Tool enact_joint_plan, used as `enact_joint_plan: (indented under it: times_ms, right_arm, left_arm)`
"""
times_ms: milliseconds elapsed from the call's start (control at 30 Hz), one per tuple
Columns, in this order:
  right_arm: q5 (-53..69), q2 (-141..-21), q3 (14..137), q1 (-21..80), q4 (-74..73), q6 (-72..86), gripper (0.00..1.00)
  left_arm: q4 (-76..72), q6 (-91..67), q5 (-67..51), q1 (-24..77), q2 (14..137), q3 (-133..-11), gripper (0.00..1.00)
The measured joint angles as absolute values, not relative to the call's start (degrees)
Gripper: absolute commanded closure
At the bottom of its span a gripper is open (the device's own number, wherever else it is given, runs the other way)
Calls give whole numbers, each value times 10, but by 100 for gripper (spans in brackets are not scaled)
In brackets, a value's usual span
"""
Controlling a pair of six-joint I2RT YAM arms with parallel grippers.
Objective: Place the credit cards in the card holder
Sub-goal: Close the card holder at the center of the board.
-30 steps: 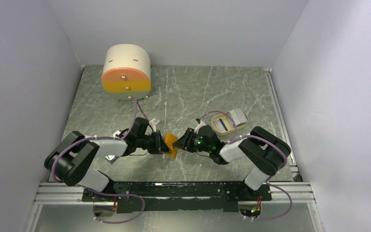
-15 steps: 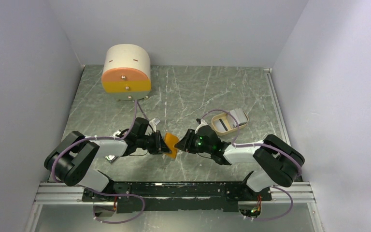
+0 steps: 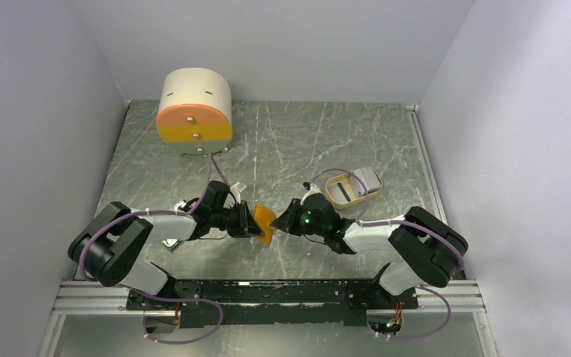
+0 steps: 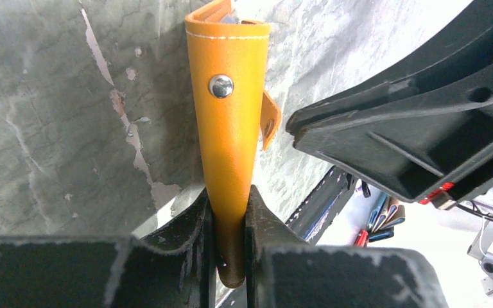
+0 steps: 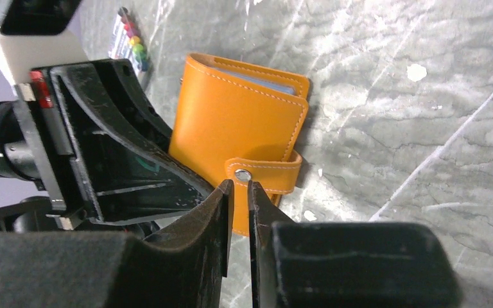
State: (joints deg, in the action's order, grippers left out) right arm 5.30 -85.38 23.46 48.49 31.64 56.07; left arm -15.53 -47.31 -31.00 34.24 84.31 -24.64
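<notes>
Two grippers meet at the holder (image 3: 263,222) over the near middle of the table (image 3: 297,141). The left gripper (image 4: 230,215) is clenched on it. In the left wrist view its two fingers (image 4: 192,221) press both faces of the folded holder (image 4: 229,147) at one end, and the holder stands out edge-on from them. The right gripper (image 5: 239,192) has its jaws drawn nearly together, with only a thin slit left. Its tips sit right at the snap tab (image 5: 264,174). Whether they pinch the tab, I cannot tell.

Only the left wrist view shows the holder's narrow folded back, with a metal stud (image 4: 221,85). It also shows the tab (image 4: 270,120) poking out sideways, just beside the tip of the right gripper (image 4: 292,127).

Only the right wrist view shows the holder's broad face (image 5: 234,122). There the tab is wrapped over the edge, and a pale blue strip (image 5: 266,81) lies between the covers.

Only the top view takes in both arms and the left gripper (image 3: 248,221) facing the right gripper (image 3: 281,220). It also shows pale cards (image 3: 370,178) lying in a tan tray (image 3: 335,196) behind the right arm, and a round drawer box (image 3: 194,111) at the far left.
</notes>
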Motion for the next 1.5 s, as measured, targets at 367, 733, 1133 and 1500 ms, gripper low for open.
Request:
enact_joint_plan:
  times_ms: [367, 733, 1133, 1500]
  right_arm:
    - [45, -873, 239, 485, 319, 561, 76]
    - [59, -898, 239, 485, 362, 567, 76]
    - [71, -909, 239, 485, 391, 577, 78]
    - [71, -914, 239, 485, 393, 578, 88]
  left_arm:
    - [-131, -472, -306, 343, 837, -255, 91]
    - [-131, -472, -305, 345, 837, -255, 91]
    - [-131, -473, -299, 350, 837, -256, 91]
    - [-132, -475, -297, 352, 840, -256, 91]
